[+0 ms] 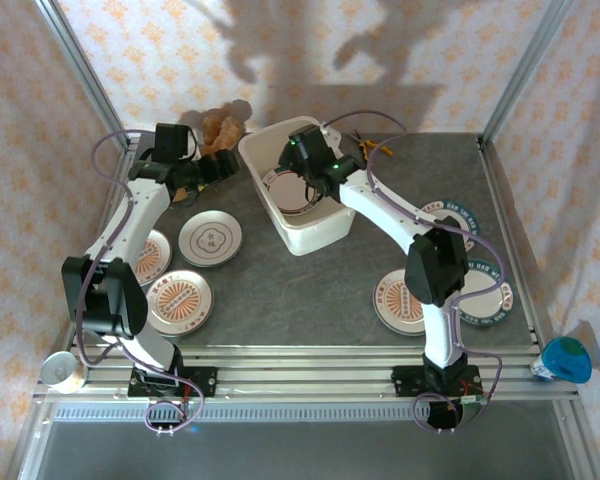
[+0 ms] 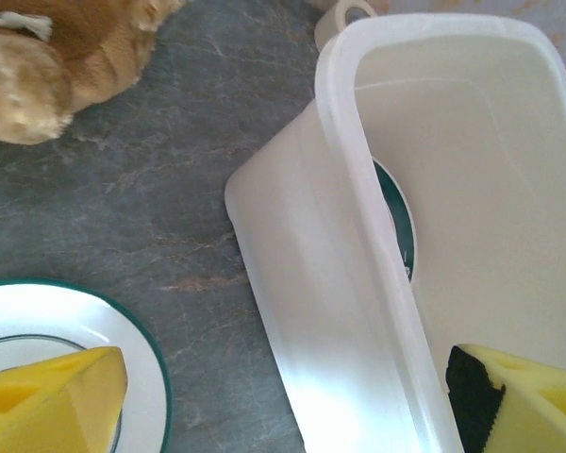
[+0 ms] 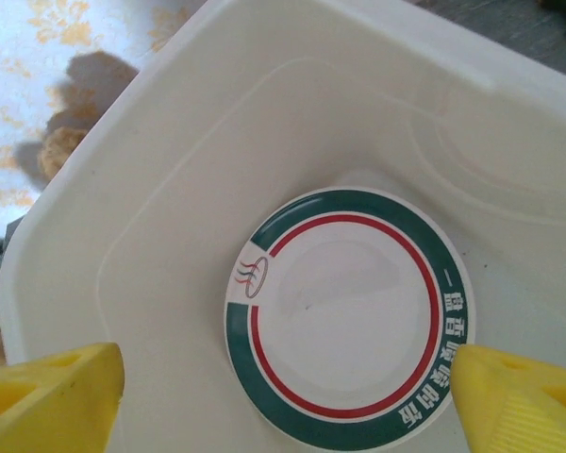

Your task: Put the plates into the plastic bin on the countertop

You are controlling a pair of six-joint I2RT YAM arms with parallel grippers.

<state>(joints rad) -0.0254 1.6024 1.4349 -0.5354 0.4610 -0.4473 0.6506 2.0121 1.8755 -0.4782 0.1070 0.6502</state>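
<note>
The right claw (image 3: pixel 283 396) hangs open over the plastic bin (image 3: pixel 170 189); the left claw (image 2: pixel 288 396), also open, sits at its left wall. Nearest, plates (image 1: pixel 180 302) lie flat on the tabletop (image 1: pixel 300 290). Farther back, the bin runs lengthwise away, one green-rimmed plate (image 3: pixel 344 316) flat inside.

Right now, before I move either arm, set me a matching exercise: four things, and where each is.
1 green-and-red-banded plate
2 tan plush toy
3 right claw
4 left claw

a open, beside the plastic bin
b flat on the bin's floor
c open, above the bin's inside
d at the countertop far edge

Pairs: 1-b, 2-d, 3-c, 4-a
</note>
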